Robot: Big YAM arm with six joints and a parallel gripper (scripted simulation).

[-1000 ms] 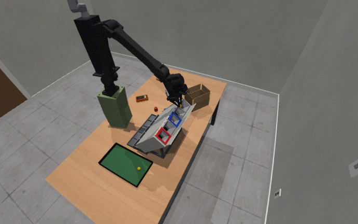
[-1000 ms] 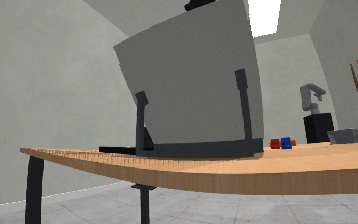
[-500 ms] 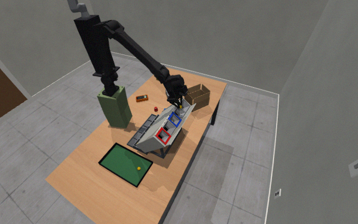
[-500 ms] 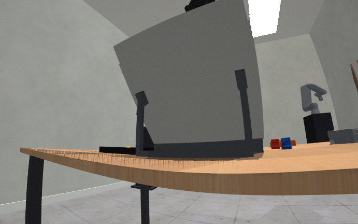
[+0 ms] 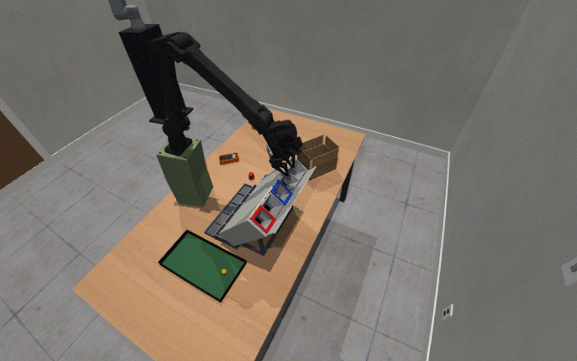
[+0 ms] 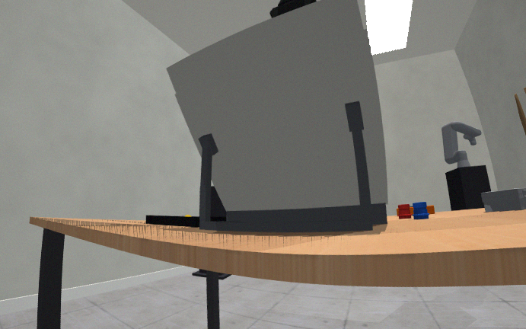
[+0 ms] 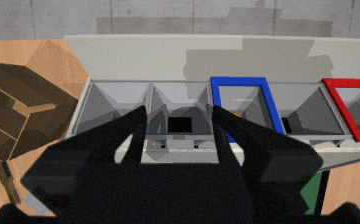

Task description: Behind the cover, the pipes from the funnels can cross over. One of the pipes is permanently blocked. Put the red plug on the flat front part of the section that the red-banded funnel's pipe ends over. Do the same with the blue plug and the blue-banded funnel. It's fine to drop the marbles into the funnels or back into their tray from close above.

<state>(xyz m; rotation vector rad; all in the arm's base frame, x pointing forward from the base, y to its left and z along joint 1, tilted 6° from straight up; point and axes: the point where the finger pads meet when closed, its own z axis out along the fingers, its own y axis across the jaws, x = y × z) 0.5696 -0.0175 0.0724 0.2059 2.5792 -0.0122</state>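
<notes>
My gripper is open and empty, close above a plain grey funnel just left of the blue-banded funnel; it also shows in the overhead view. A sliver of a yellow marble shows inside the blue-banded funnel beside my right finger. The red-banded funnel is further right. The red plug and the blue plug stand on the table behind the cover. One yellow marble lies in the green tray.
A cardboard box stands by the funnel row's far end. An orange device lies near the arm's green base. The dark sectioned catch tray runs along the cover's low side. The grey cover hides the pipes.
</notes>
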